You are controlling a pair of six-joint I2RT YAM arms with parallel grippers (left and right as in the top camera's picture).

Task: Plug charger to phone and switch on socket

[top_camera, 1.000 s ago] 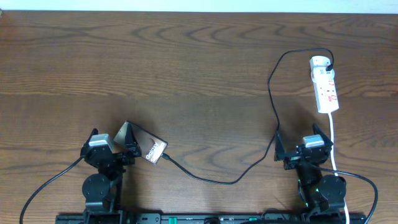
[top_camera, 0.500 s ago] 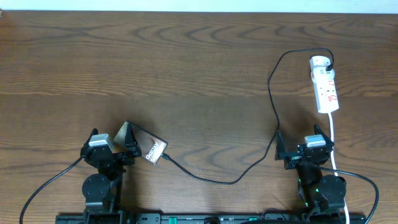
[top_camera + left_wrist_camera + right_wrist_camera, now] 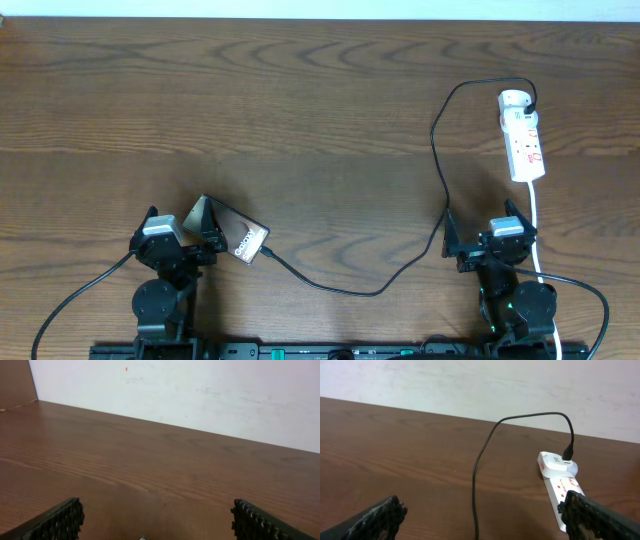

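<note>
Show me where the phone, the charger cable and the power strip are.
phone (image 3: 238, 238), overhead view, middle of its dark face.
charger cable (image 3: 433, 140), overhead view, the bend left of the strip.
power strip (image 3: 558, 485), right wrist view, top face near the red marks.

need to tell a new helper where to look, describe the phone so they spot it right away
On the wooden table, look at the near left side, by the left claw. The phone lies angled just to its right. It is the only dark glossy rectangle, with white lettering at one end, where the thin black charger cable ends.
</note>
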